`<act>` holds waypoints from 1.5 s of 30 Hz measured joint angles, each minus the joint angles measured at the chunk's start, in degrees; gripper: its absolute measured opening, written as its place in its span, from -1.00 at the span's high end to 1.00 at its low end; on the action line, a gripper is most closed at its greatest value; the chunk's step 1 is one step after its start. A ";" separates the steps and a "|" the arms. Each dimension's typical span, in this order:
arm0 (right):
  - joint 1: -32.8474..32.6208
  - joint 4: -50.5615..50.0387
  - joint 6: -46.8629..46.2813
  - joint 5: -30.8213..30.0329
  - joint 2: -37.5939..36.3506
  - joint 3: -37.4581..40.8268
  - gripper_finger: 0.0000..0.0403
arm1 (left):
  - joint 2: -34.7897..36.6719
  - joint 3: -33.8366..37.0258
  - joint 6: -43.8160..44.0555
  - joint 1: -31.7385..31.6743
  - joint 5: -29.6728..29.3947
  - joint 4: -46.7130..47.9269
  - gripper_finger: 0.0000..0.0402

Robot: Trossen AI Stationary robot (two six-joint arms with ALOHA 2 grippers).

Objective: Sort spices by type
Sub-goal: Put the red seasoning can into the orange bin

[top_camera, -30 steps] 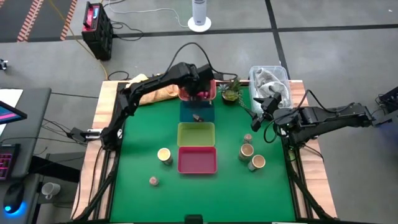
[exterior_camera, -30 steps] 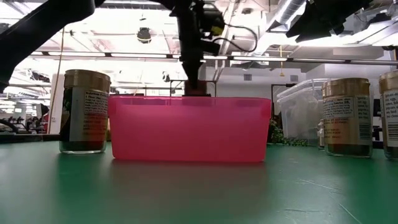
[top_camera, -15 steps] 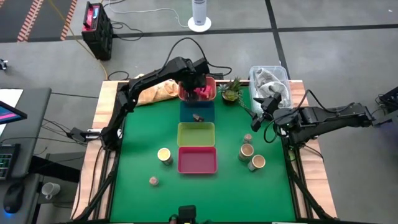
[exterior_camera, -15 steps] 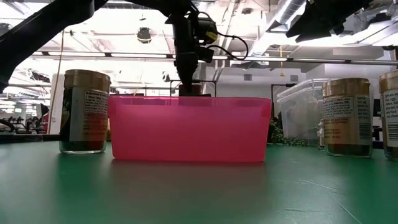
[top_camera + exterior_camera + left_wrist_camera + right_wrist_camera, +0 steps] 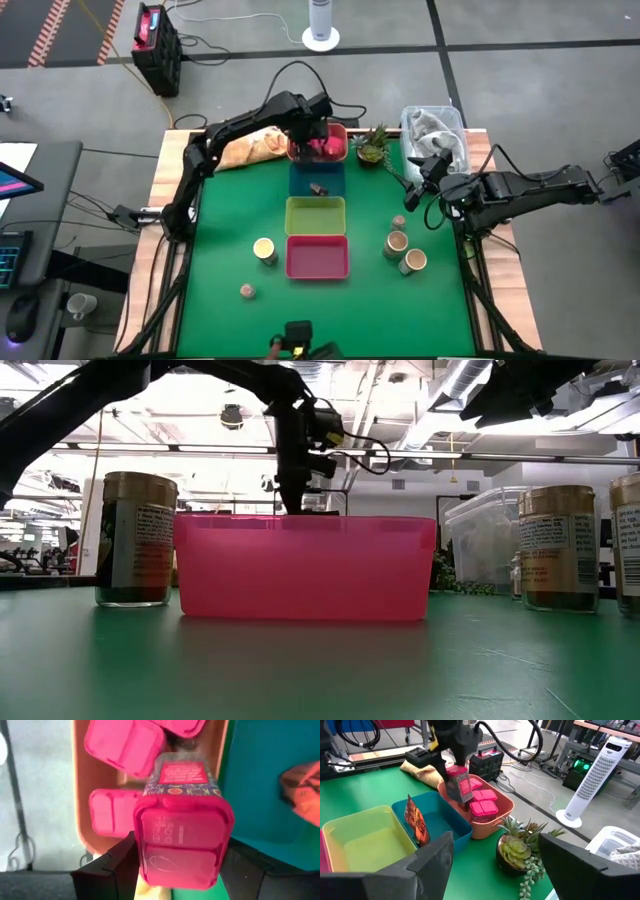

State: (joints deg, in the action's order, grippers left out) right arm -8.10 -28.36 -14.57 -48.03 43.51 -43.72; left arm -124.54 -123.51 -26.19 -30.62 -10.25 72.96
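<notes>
My left gripper is shut on a pink-lidded spice box over the salmon tray at the table's far side. Other pink boxes lie in that tray. A dark piece lies in the blue tray. Tan cylinders and small round jars stand on the green mat. My right gripper waits open near the table's right edge. My left gripper pinches the pink box by its lid end, one finger on each side. The fingers come from above, pointing down. The box hangs below them, slightly tilted, lifted clear above the boxes in the salmon tray.
A yellow tray and a pink tray sit in a row nearer than the blue one. A green potted plant stands right of the salmon tray, a clear bin beyond it. A tan cloth lies left of the tray.
My left gripper has moved a little toward the table's left and far edge over the salmon tray, still shut on the pink box, which has travelled with it.
</notes>
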 joint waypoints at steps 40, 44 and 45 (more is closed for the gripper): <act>0.01 0.04 -0.11 -0.02 0.00 0.00 -0.56 | 1.13 5.41 5.38 0.42 -9.42 -1.66 -0.33; 0.00 0.04 -0.11 -0.02 -0.02 0.00 -0.56 | 1.30 5.41 6.34 0.91 -9.52 -0.37 -0.40; 0.02 0.06 -0.11 -0.02 -0.02 0.00 -0.56 | 1.30 5.41 6.42 1.07 -9.60 0.09 -0.43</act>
State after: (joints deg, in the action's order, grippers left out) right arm -8.08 -28.29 -14.68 -48.05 43.48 -43.72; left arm -123.24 -118.10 -19.77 -29.54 -19.86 73.05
